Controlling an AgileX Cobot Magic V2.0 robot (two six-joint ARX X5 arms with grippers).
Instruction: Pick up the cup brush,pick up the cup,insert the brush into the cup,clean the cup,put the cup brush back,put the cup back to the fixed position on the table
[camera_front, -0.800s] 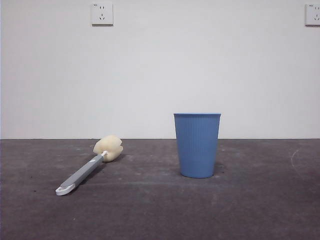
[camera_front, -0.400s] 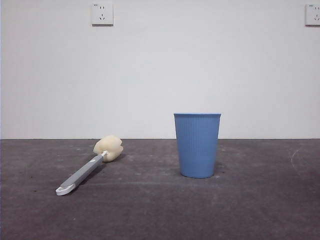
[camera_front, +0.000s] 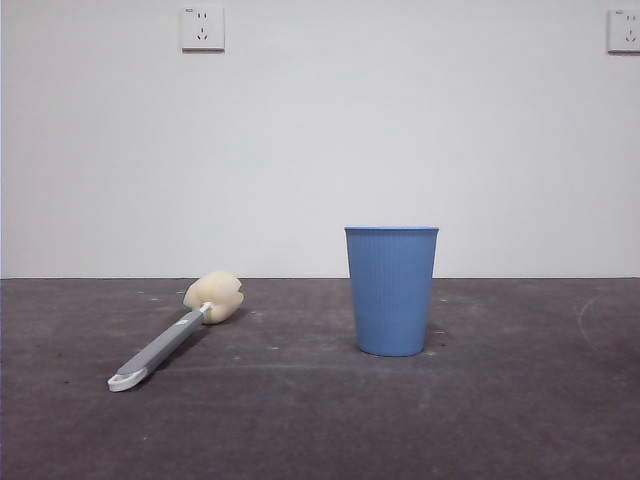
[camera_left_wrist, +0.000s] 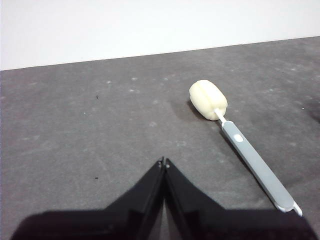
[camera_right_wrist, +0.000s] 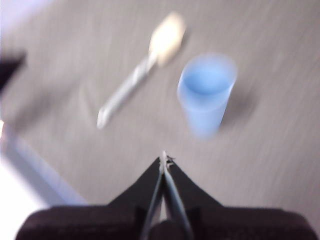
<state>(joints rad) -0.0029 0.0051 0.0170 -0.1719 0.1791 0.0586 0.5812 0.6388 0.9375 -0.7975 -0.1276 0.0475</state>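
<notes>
The cup brush (camera_front: 165, 342) lies flat on the table (camera_front: 320, 420) at the left, sponge head (camera_front: 214, 296) toward the wall, white loop toward me. The blue cup (camera_front: 391, 290) stands upright right of the middle. The left wrist view shows the brush (camera_left_wrist: 240, 150) lying apart from my left gripper (camera_left_wrist: 163, 162), which is shut and empty above the table. The right wrist view is blurred; it shows the cup (camera_right_wrist: 206, 92) and the brush (camera_right_wrist: 137, 72) well away from my right gripper (camera_right_wrist: 164, 158), shut and empty. Neither gripper shows in the front view.
A white wall stands behind the table with two sockets (camera_front: 202, 27) high up. The other arm shows as a dark blur (camera_right_wrist: 10, 65) at the edge of the right wrist view.
The front picture has shifted by a few pixels to the left. The brush and the cup stand where they were.
</notes>
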